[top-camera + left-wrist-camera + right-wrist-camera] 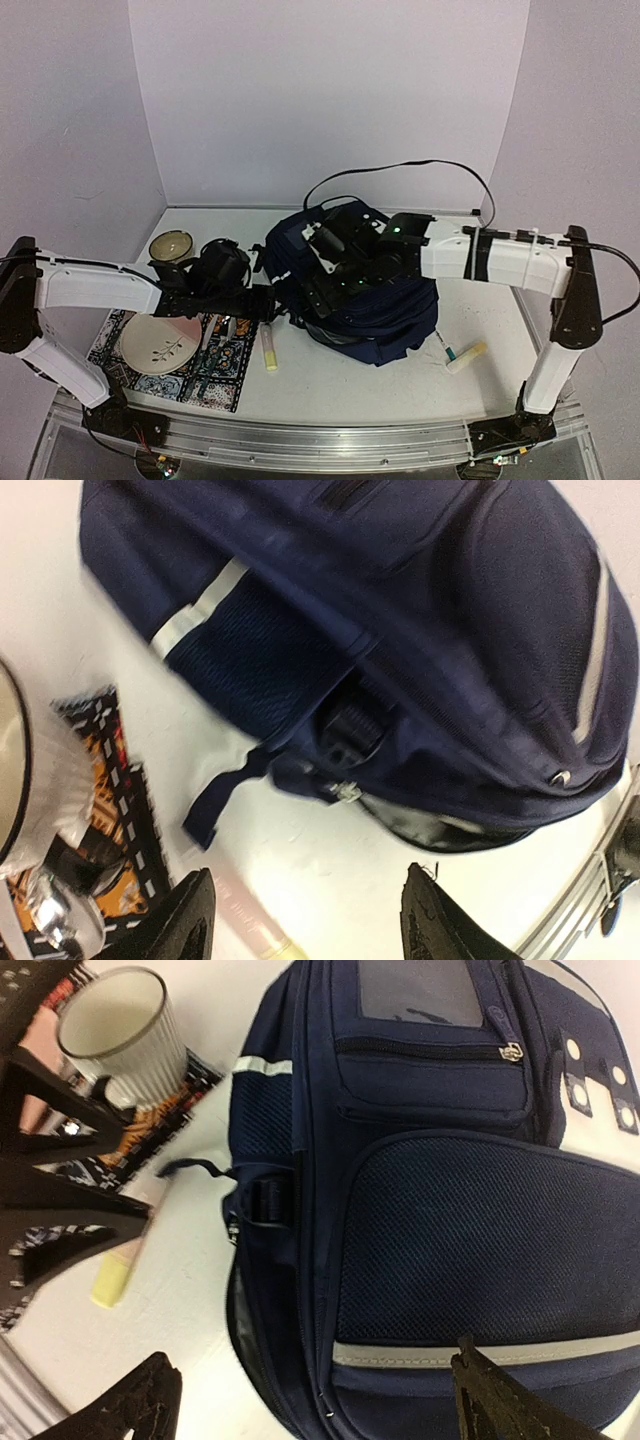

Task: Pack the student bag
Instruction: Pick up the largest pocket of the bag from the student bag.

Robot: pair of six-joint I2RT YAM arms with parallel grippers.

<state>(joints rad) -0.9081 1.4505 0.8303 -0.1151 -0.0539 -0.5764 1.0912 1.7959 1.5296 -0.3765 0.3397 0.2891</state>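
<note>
The left gripper [312,925] holds its two dark fingers [185,925] apart with nothing between them. Below the gap are only the white table [300,850] and the blurred end of a yellow-capped marker [250,925]. The student bag [450,630] lies just beyond the tips, its side buckle and loose strap end facing them, untouched. The right gripper [320,1405] is released too, its fingers wide above the bag's front near the grey stripe. I cannot tell whether its tips touch the fabric.

Only the right wrist view shows the bag's face: a zip pocket, a grey panel, a mesh pocket and white patches. It also shows a ribbed cup [120,1035] upright at the mat's edge. Only the top view shows the plate [155,345] on the patterned mat [215,385] and a second marker [465,357] beside a pen [443,347] to the right of the bag.

The bag lies mid-table. The left arm reaches low across the mat towards it, and the right forearm stretches leftward over it. From above, both grippers merge into the dark fabric. The left wrist view is smeared, and its edge cuts the cup.
</note>
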